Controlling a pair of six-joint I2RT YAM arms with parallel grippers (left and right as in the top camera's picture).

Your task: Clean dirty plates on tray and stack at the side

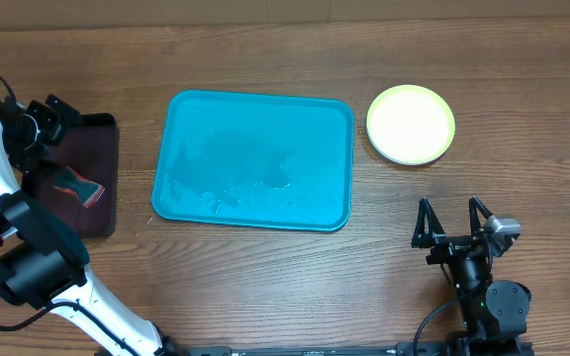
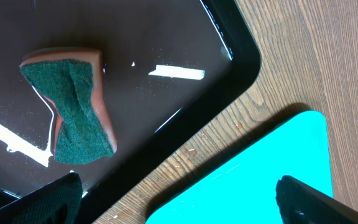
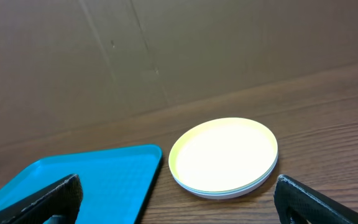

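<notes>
Both claws stand wide and empty. The right gripper hovers by the table's near edge, towards its right corner. The left gripper hangs over the dark tray at the left edge, close to the sponge. Mid-table, the tray carries only wet streaks. The plates sit stacked just off its far right corner, yellow-green on top. They look light, stiff and probably slick; the thin raised rim seems the place to pinch.

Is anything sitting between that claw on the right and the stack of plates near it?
Nothing visible. Only bare wooden table lies between the open right gripper and the plates. The turquoise tray sits off to the side, out of that path.
</notes>
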